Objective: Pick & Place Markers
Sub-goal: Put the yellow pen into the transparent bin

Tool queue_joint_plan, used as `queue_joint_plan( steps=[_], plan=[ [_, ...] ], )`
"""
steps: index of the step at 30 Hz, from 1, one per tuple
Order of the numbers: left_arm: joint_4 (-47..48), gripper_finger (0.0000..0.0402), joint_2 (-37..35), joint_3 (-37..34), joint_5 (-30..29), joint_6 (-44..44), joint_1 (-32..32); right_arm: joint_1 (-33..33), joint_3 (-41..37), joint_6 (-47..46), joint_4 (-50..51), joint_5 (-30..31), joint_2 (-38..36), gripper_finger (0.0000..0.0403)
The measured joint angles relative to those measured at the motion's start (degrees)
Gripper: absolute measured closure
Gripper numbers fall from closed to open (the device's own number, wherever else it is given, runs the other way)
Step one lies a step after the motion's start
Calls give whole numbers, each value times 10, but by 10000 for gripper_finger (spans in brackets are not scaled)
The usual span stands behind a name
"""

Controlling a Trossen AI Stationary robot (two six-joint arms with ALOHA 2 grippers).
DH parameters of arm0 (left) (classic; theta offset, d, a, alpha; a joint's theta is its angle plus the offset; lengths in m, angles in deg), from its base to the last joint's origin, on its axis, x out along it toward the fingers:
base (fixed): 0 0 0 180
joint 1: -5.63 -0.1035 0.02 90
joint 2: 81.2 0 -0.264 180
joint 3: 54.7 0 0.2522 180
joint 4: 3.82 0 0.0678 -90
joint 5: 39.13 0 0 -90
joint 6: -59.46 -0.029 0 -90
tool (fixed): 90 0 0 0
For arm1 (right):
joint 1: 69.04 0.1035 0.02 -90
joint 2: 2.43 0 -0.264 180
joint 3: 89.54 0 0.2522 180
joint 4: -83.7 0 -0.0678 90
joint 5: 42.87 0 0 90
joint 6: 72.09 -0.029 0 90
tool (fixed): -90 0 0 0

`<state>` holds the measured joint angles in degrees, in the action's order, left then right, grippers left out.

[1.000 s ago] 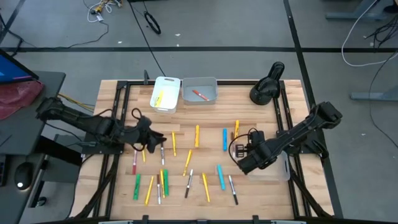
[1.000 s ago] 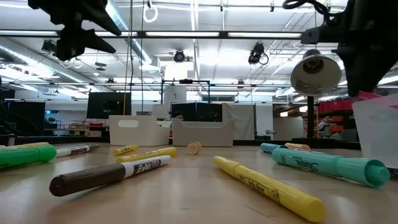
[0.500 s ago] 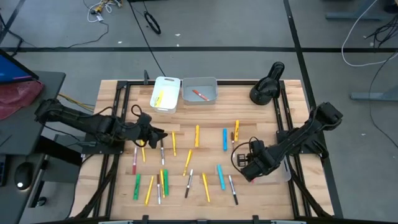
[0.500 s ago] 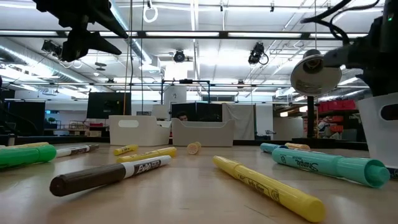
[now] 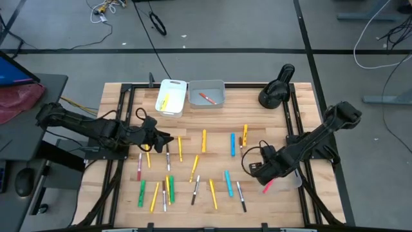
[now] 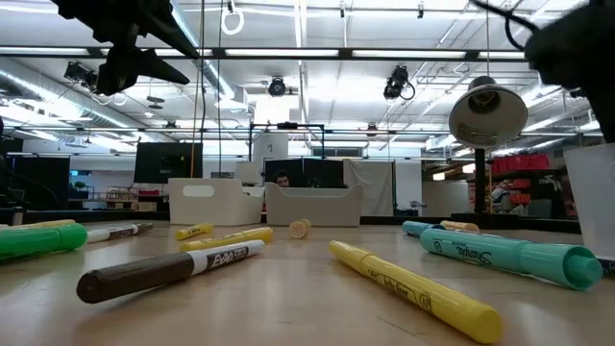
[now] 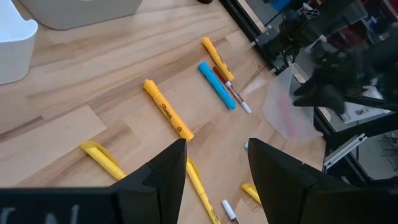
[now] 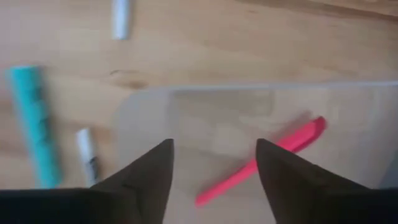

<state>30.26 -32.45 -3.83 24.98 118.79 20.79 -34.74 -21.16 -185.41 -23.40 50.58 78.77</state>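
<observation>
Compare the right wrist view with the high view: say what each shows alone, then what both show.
Only the right wrist view shows the clear bin's see-through wall close up, with the pink marker lying inside it, beyond the open right tool.

Only the high view shows the left tool over the table's left side, the white bin, the grey bin and the lamp.

Both show the pink marker and a teal marker.

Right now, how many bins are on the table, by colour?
white bin: 1
grey bin: 1
clear bin: 1
Total: 3
</observation>
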Motion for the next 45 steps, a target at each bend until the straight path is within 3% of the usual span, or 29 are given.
queue_joint_plan(
  steps=[4,8,11,13,18,23,27,31,37,45],
  plan=[
    [0,223,0,0,0,-1,0,0,15,24,-2,29,-50,146],
    [0,223,0,0,14,-18,0,-1,37,79,-54,132,-85,144],
    [1,223,0,0,46,-42,0,-9,40,187,-161,208,-94,149],
    [7,223,0,0,69,-44,0,-20,40,283,-242,227,-90,154],
    [65,223,0,0,110,-3,1,-62,40,486,-417,231,-54,167],
    [228,223,0,0,130,143,1,-104,40,615,-530,229,-19,174],
    [361,223,0,0,138,268,2,-138,40,644,-529,205,-8,177],
    [431,223,0,0,137,341,6,-160,40,659,-506,167,-8,177],
    [429,223,24,0,132,381,6,-168,40,695,-495,136,-8,177],
    [425,223,114,0,149,400,5,-167,40,704,-464,135,-8,177]
  ],
)
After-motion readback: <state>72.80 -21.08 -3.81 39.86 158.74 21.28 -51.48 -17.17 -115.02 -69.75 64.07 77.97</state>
